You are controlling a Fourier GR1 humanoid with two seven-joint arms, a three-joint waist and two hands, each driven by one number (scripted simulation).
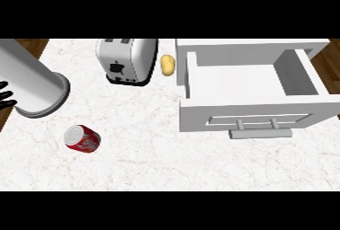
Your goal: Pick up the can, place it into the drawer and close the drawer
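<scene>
Grasping can (pixel 82 138) next: come from above, wrap round sides; left hand (pixel 5 101) at edge, open or closed unclear.

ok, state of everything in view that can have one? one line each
drawer: open, nothing inside it
can: on the counter, not held, outside the drawer
toaster: standing on the counter, untouched
left hand: at the view's left edge, mostly cut off, apart from the can
right hand: not in view
</scene>
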